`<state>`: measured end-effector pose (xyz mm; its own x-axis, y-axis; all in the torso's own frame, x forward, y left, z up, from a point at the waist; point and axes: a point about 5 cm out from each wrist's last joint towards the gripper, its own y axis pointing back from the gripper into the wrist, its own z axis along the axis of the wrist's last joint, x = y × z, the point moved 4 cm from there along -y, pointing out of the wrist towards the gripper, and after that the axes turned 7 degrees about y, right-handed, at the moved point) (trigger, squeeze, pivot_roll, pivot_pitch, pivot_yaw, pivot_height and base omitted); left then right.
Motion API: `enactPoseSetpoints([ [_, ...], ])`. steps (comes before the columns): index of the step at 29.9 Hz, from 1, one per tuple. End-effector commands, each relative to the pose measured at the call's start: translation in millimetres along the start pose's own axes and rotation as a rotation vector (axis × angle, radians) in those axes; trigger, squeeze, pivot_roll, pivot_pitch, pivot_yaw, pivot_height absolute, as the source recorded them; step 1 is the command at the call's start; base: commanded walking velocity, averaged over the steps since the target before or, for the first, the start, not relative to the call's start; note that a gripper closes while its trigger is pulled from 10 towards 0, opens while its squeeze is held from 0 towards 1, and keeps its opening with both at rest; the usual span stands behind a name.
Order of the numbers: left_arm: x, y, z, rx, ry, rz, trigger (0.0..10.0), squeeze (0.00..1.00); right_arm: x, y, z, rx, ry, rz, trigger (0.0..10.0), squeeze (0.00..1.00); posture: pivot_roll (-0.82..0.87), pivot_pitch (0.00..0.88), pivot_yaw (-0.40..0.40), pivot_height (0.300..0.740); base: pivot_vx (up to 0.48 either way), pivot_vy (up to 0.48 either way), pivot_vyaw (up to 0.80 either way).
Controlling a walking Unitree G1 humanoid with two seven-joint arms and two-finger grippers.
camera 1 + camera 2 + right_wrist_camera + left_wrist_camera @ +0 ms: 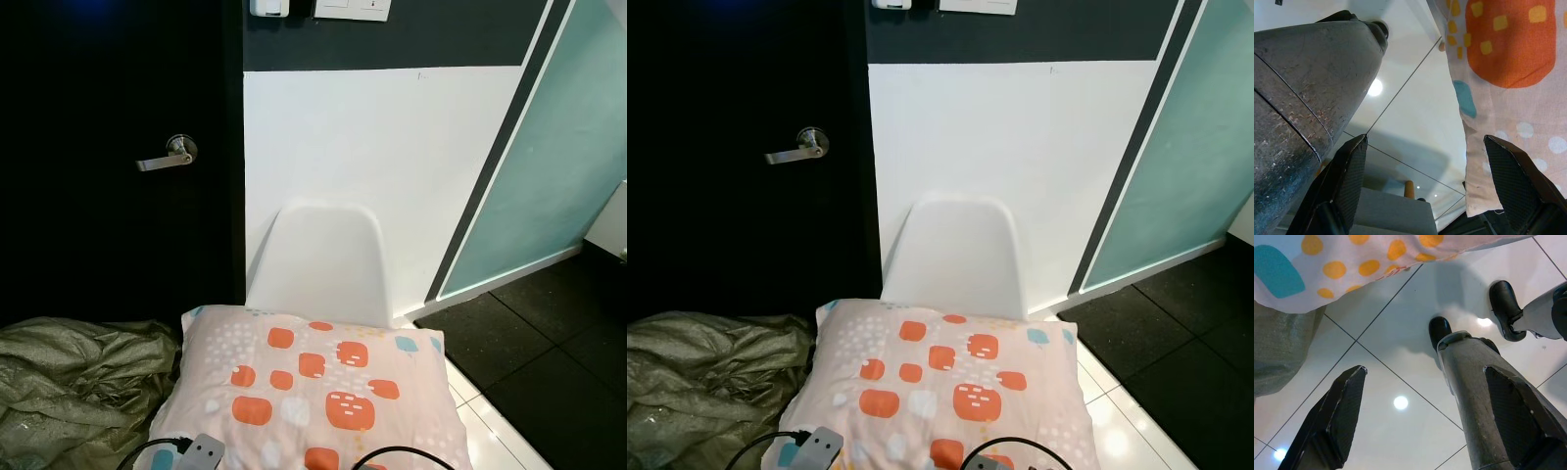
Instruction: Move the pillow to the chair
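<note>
— Two grippers: how do they stand?
— The left gripper [1420, 416] has its fingers spread wide with floor tiles [1400, 357] and part of a grey base leg between them. The right gripper [1425, 181] is equally wide apart, the pillow's edge just beside one finger, nothing clamped.
— Where is the pillow?
— The pillow [313, 387], pale with orange patches, lies low in front, its far edge against the white chair [321, 264], whose seat it hides. A crumpled green sack [73, 377] sits on its left, below the dark door [118, 147].
</note>
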<state>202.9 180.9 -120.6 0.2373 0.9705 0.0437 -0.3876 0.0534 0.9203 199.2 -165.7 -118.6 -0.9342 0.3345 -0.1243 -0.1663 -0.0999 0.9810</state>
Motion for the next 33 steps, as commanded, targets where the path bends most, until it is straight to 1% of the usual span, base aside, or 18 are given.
enactPoseSetpoints([
  [1, -2.9, -0.4, 0.3, 0.001, -0.007, -0.006, 10.0, 0.0, -3.1, 1.1, -2.2, 0.006, 0.001, -0.007, 10.0, 0.0, -0.07, 0.0, -0.115, 0.74, 0.0, 0.0, 0.0],
  [33, -1.7, -0.1, 4.2, -0.004, -0.011, -0.007, 10.0, 0.0, -6.9, 2.2, -0.2, 0.001, -0.007, -0.017, 10.0, 0.0, -0.08, 0.0, -0.112, 0.74, 0.0, 0.0, 0.0],
])
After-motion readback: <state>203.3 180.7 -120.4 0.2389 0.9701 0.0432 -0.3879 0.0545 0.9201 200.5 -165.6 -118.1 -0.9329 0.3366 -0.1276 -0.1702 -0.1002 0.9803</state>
